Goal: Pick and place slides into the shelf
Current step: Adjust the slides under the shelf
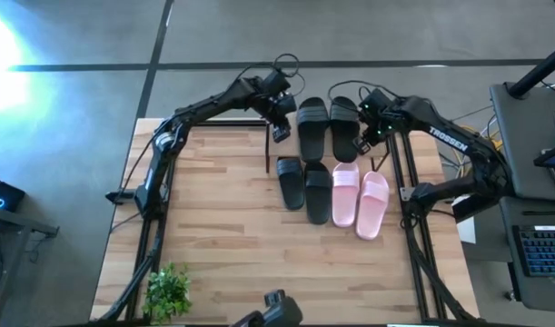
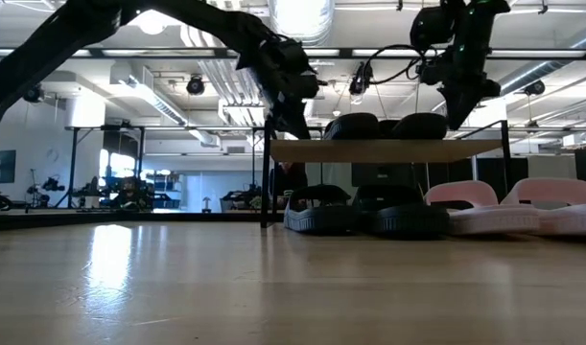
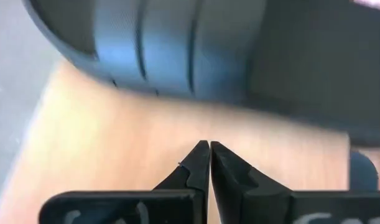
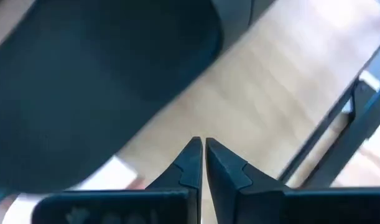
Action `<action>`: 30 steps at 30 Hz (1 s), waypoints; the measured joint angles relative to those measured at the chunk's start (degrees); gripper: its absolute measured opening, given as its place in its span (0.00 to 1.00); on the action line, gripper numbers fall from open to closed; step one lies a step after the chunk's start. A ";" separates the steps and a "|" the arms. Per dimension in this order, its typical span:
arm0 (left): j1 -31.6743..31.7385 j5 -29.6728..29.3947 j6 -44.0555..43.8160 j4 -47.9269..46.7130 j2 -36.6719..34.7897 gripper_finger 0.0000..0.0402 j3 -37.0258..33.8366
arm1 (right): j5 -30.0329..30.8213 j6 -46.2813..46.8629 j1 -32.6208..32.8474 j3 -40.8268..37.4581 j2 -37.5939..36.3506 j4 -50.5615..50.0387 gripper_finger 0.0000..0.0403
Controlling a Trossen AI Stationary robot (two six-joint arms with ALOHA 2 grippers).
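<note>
From above, we see the small two-tier shelf with its light wooden plank top and thin black metal frame [image 1: 263, 145] at the far edge of the pale wooden bench [image 1: 213, 236], with two black open-toe foam slides [image 1: 312, 127] lying side by side on its top. Two more black slides [image 1: 304, 186] and two pale pink slides [image 1: 360, 200] lie on the bench just in front of it. The left claw [image 1: 282, 113] hangs just beside the left of the top pair and the right claw [image 1: 366, 127] just beside the right one. At bench height, we find the shelf top carrying the two dark humps, the black pair [image 2: 360, 213] and the pink pair [image 2: 513, 206] lying at the level of the lower tier, and both claws [image 2: 293, 110] [image 2: 460, 105] poised above the plank. In the left wrist view, the left claw [image 3: 209, 149] is pressed fully together and empty, over plank with a ribbed black slide [image 3: 177, 50] close ahead. In the right wrist view, the right claw [image 4: 199, 146] is likewise closed on nothing, a smooth black slide [image 4: 96, 81] just ahead. We judge the slides light, soft and springy, slightly grippy rather than slick, and not fragile; the wide strap arch looks the surest hold, the sole edge thinner and likelier to flex away.
</note>
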 joint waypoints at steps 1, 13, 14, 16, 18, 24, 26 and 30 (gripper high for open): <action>-0.06 -0.02 0.35 -1.58 -0.32 0.00 0.00 | -0.51 -0.02 0.01 0.00 -0.47 -0.92 0.03; -10.64 -10.16 10.42 -11.69 -11.76 0.00 -3.39 | -1.00 10.51 13.43 -0.71 -14.90 -6.66 0.03; -11.21 -10.19 10.04 -11.69 -12.65 0.00 -4.24 | -0.79 13.34 15.80 -1.15 -16.15 -7.38 0.03; -11.99 -10.18 8.40 -11.43 -13.95 0.00 -6.31 | -0.39 20.31 20.70 -2.64 -18.32 -9.31 0.03; -12.48 -10.14 6.36 -11.29 -14.94 0.00 -8.57 | 0.27 28.55 25.78 -4.60 -20.04 -12.19 0.03; -13.19 -10.23 3.74 -8.71 -19.71 0.00 -19.18 | -0.01 55.29 40.86 -12.94 -22.49 -19.71 0.03; -13.61 -9.97 3.19 -6.44 -22.17 0.00 -24.53 | -0.79 65.13 45.71 -15.46 -22.55 -19.59 0.03; -13.91 -6.80 1.33 0.03 -29.22 0.00 -35.69 | -1.45 83.86 53.25 -19.64 -22.29 -19.12 0.03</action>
